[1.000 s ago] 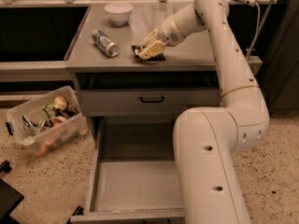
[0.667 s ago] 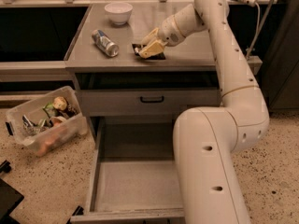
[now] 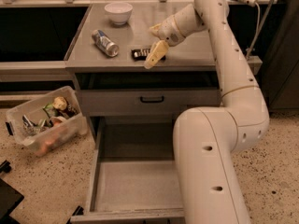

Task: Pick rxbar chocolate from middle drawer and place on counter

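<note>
The rxbar chocolate [image 3: 139,53], a flat black bar, lies on the grey counter [image 3: 196,55] near its front edge. My gripper [image 3: 155,41] hangs just above and to the right of the bar. It is open: one finger [image 3: 156,53] overlaps the bar's right end and the other points up behind it. It holds nothing. The middle drawer [image 3: 135,183] is pulled far out below, and the part of its grey floor that shows is bare. My arm hides its right side.
A silver can [image 3: 105,42] lies on its side on the counter left of the bar. A white bowl [image 3: 118,10] stands at the back. A closed drawer with a black handle [image 3: 152,98] sits under the counter. A clear bin of items [image 3: 44,120] is on the floor at left.
The gripper was closed on the bar low on the counter. Now its fingers are spread, and the bar lies free on the counter.
</note>
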{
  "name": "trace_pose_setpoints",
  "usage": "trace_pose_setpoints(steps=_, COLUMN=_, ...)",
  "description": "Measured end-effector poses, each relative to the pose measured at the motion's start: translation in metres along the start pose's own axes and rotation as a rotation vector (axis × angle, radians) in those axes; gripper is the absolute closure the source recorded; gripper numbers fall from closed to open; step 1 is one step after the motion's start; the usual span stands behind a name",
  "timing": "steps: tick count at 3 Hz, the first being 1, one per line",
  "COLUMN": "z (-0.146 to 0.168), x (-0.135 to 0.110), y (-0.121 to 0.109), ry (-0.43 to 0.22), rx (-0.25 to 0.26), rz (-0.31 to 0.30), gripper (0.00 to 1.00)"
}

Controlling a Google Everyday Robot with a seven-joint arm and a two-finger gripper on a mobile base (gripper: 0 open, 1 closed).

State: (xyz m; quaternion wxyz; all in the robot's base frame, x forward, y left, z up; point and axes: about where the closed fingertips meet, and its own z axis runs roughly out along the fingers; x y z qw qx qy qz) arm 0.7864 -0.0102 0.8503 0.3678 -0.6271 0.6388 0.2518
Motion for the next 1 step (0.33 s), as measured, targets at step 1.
trace_pose_setpoints(steps=1, z=0.0, x=0.0, y=0.0, ry=0.0, rx=0.0, rz=0.0, gripper=0.0)
